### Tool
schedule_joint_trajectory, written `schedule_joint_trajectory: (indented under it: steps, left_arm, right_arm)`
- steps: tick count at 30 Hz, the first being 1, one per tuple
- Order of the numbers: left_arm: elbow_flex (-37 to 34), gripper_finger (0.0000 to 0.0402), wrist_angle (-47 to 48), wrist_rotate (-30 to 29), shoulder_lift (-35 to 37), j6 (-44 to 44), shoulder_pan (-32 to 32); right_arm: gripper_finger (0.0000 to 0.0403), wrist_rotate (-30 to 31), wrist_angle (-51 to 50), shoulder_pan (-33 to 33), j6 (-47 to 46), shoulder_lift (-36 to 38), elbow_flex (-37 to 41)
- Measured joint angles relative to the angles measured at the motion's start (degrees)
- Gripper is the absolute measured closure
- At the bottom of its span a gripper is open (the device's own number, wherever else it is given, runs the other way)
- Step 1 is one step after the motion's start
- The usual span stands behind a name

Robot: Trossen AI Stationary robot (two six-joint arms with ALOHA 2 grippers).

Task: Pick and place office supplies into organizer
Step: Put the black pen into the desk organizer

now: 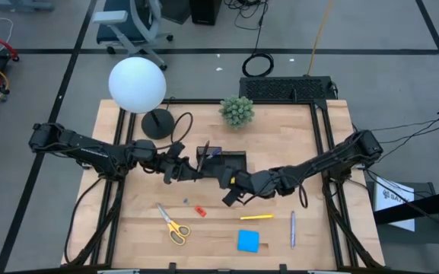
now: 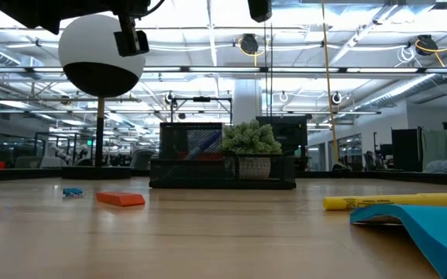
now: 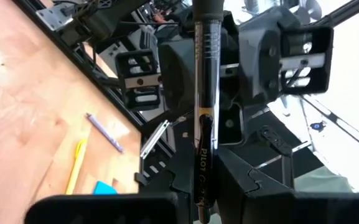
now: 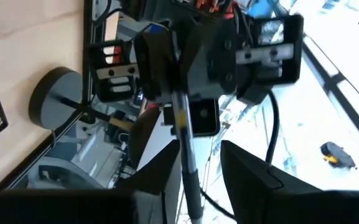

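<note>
My left hand point(image 1: 179, 173) clamps a pen point(image 3: 205, 106) that my right hand point(image 1: 230, 196) is moving in to grip beside the organizer point(image 1: 223, 161); scissors point(image 1: 172, 224), marker point(image 1: 256, 217), notepad point(image 1: 248, 240) remain on the bench point(image 1: 135, 236).

the organizer point(image 1: 230, 161) is a small black mesh tray near the middle of the table, just in front of a green plant; something blue and red shows inside it in the low view. a black pen point(image 3: 205, 93) (with white letters on it) is held up in the air, off the table. yellow scissors point(image 1: 173, 224) lie flat near the front edge. a tiny blue piece point(image 1: 186, 202) and a small red piece point(image 1: 200, 211) lie close by. a yellow pen point(image 1: 256, 217), a blue square note pad point(image 1: 248, 240) and a purple pen point(image 1: 293, 229) lie further right.
</note>
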State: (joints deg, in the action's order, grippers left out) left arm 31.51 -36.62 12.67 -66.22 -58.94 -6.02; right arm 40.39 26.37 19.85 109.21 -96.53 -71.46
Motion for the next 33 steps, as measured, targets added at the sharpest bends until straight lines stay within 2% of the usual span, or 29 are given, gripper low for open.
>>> schedule_joint_trajectory:
  steps: [7, 33]
  left_arm:
    - [0.0, 0.0366, -0.3, 0.0, 0.0, -1.6, 0.0]
    - [0.0, 0.0366, -1.5, 0.2, 0.0, -1.5, 0.0]
  right_arm:
    - [0.0305, -0.4, 0.0, 0.1, 1.7, 0.0, 0.0]
    - [0.0311, -11.8, 1.0, -4.7, 1.6, -0.1, 0.0]
